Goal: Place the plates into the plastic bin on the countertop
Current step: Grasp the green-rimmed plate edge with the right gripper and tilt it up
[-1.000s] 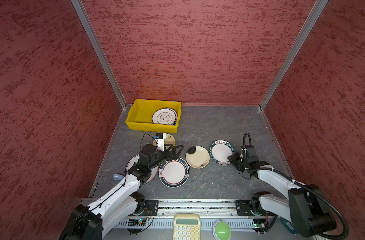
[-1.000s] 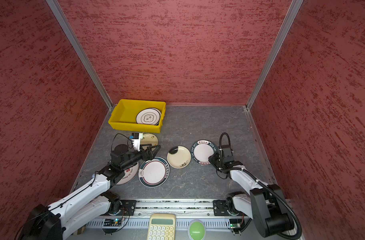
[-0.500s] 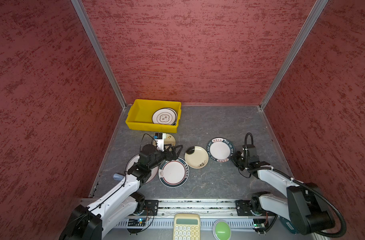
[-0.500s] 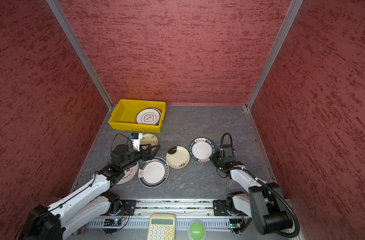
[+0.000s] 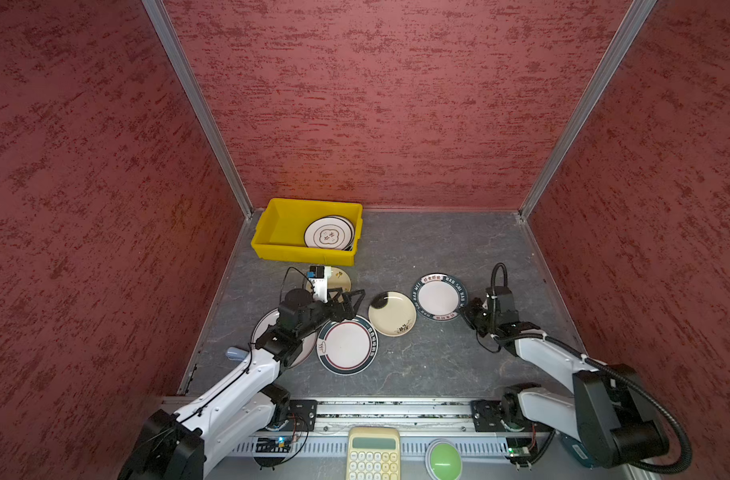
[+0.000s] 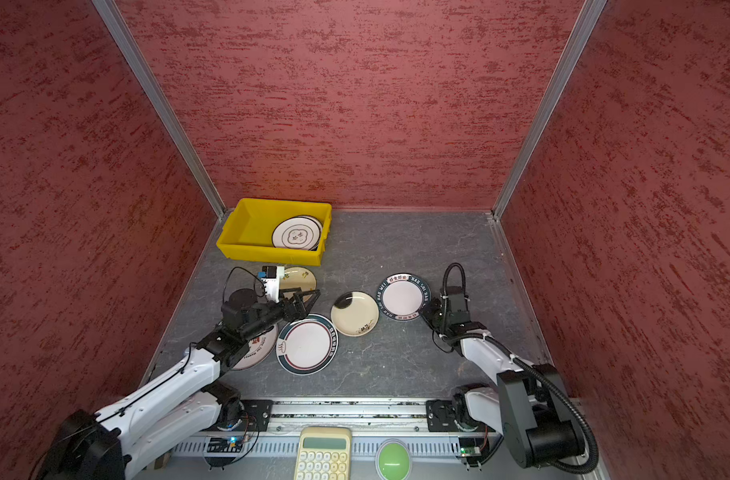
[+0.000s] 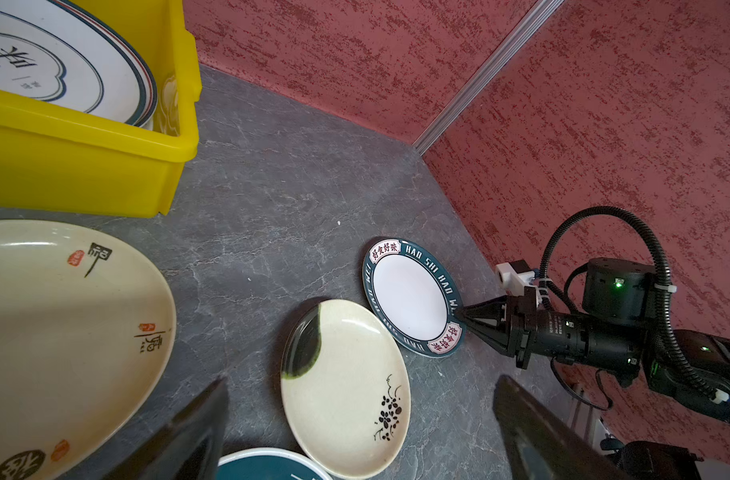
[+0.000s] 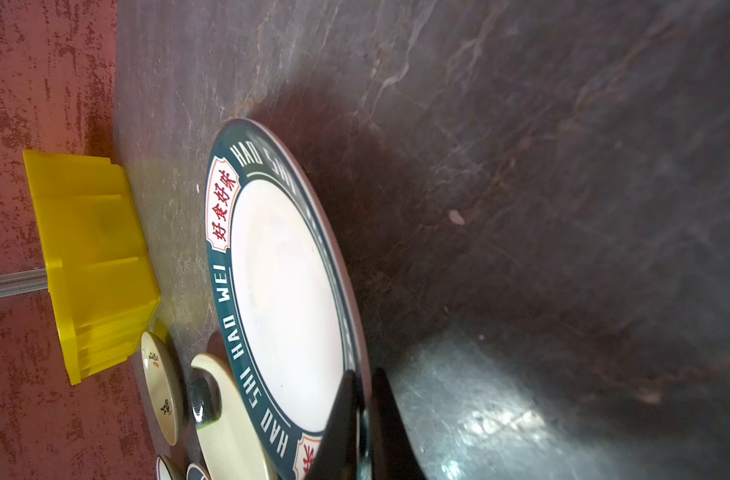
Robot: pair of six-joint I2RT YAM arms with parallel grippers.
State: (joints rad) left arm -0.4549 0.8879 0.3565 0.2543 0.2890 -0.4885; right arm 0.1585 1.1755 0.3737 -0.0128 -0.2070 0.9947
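The yellow bin (image 5: 271, 249) sits at the far left of the countertop (image 5: 458, 241), against the corner of the red walls (image 5: 375, 104). Inside it, at its right end, lies a stack of plates (image 5: 329, 235); the top one is white with dark characters inside a scalloped outline, too small to read in both top views.

Five plates are out on the countertop. The lettered plate (image 5: 438, 297) lies right of centre; its dark green rim reads "HAO SHI HAO WEI" in white, with two white panels carrying red characters 好食好味. The right gripper (image 5: 467, 309) pinches this plate's right rim, one finger above and one below (image 8: 338, 415), and that edge looks tilted up off the surface. Just left of it is the cream plate (image 5: 392, 313), with a dark green patch and a small black flower sprig; whether the two touch is unclear.

The left gripper (image 5: 352, 304) hovers with fingers spread wide, holding nothing, above the far edge of the green-rimmed plate (image 5: 346, 345), whose rim lettering is too small to read. A plate with red lettering (image 6: 255, 351) lies partly under the left arm. A small cream plate (image 7: 64, 332) just near of the bin bears black calligraphy and red seals.

A calculator (image 5: 373, 453) and green button (image 5: 443, 461) sit at the near edge
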